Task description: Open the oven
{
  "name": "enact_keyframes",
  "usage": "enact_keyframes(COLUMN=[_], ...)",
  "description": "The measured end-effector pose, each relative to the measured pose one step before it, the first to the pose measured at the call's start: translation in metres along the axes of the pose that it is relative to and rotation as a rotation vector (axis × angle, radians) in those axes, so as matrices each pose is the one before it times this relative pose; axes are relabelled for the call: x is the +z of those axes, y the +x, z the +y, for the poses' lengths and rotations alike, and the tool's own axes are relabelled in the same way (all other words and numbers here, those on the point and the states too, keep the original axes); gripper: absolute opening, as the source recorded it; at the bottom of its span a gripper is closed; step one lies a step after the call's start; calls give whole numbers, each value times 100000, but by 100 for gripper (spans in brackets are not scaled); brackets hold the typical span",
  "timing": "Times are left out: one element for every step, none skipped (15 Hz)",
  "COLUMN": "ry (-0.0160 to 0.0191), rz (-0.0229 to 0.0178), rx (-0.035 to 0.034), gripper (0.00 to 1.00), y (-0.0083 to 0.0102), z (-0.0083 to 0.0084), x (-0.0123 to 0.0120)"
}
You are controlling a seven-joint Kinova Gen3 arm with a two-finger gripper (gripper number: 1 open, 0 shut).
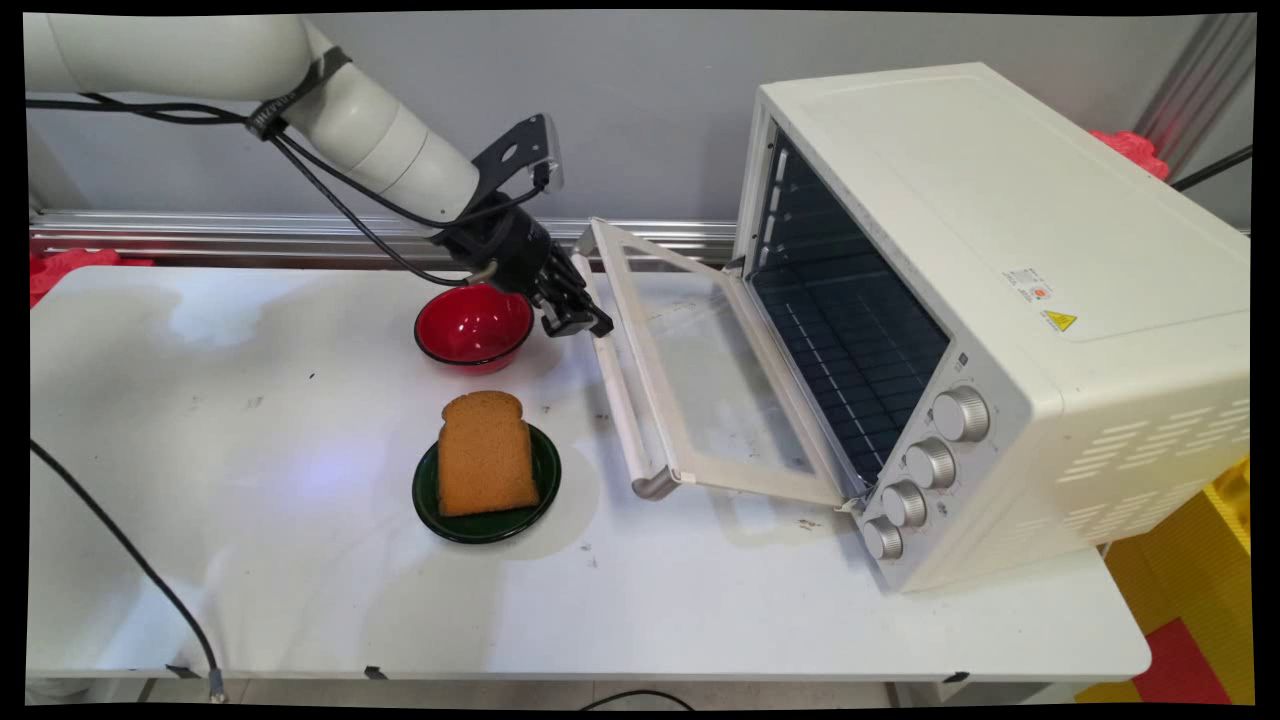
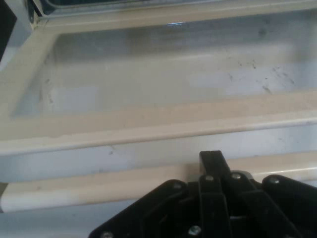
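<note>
Overhead first: the gripper (image 1: 578, 315) hangs low at the far half of the oven door's handle (image 1: 622, 400), just beside or touching it, too close to call. The door (image 1: 700, 375) lies dropped open, nearly flat over the table (image 1: 250, 560), hinged at the toaster oven (image 1: 1000, 300) on the right. The handle bar's long axis runs from far to near along the door's free edge, and the gripper sits partway along its far half, on the side away from the oven. A red bowl (image 1: 472, 325) stands just beside the gripper on its left. Nearer the camera, well apart from the gripper, a slice of bread (image 1: 486, 452) lies on a dark green plate (image 1: 535, 500).

Hand camera next: the fingers (image 2: 212, 163) look pressed together into one narrow black tip, nothing pinched between them. That tip rests right at the cream handle bar (image 2: 99, 186), which crosses the picture side to side, with the door's glass pane (image 2: 163, 74) beyond it.
</note>
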Motion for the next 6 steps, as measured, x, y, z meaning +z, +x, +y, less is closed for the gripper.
enact_keyframes(ry=[-107, -56, -49, -72, -49, -19], rz=[16, -46, -51, -77, -128, -84], rx=[-63, -96, -40, -6, -83, -109], gripper=[0, 0, 0, 0, 0, 0], y=[-165, -162, -175, -150, -166, -196], z=[-56, -57, -71, -73, -61, -56], x=[84, 45, 22, 23, -6, -52])
